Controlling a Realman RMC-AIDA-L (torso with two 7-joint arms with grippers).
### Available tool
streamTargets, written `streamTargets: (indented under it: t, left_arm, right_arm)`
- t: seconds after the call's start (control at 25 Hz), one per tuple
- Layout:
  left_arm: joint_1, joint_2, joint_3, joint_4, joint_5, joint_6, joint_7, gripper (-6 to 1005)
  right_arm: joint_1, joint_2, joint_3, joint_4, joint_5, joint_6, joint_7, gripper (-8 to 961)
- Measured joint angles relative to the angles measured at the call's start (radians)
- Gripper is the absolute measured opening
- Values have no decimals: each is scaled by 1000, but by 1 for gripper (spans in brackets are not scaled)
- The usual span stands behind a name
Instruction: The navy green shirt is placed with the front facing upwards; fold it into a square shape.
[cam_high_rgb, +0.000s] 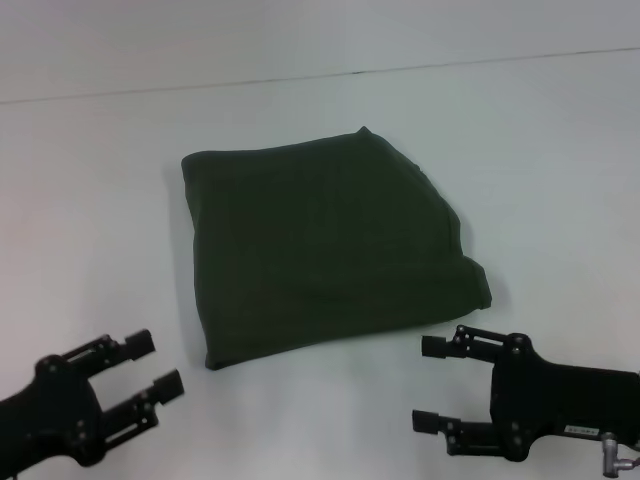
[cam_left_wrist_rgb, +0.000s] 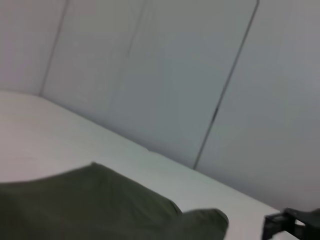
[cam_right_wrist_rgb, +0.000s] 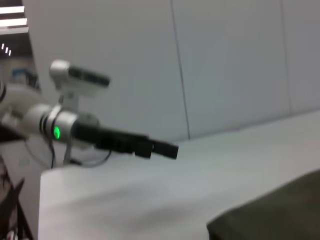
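Already folded: navy green shirt (cam_high_rgb: 330, 250), a soft, light, limp wad mid-table (cam_high_rgb: 100, 200). Best pinched at an edge. Left gripper (cam_high_rgb: 148, 374) and right gripper (cam_high_rgb: 430, 385) nearby, both spread, holding nothing.

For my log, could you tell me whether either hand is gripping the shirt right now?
No: the left hand and right hand hang open and apart from the folded navy green shirt.
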Motion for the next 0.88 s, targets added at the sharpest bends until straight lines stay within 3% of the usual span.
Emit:
streamTargets:
  t: [0.4,0.88]
  left_arm:
    - [-28,1,3,4,57,4,-8,638]
    - [-17,4,-2,6,74,5,-5,638]
  right_arm:
    - [29,-4,-80,-5,-10,23,-16,816]
    - [71,3,-84,23,7,21,-33,817]
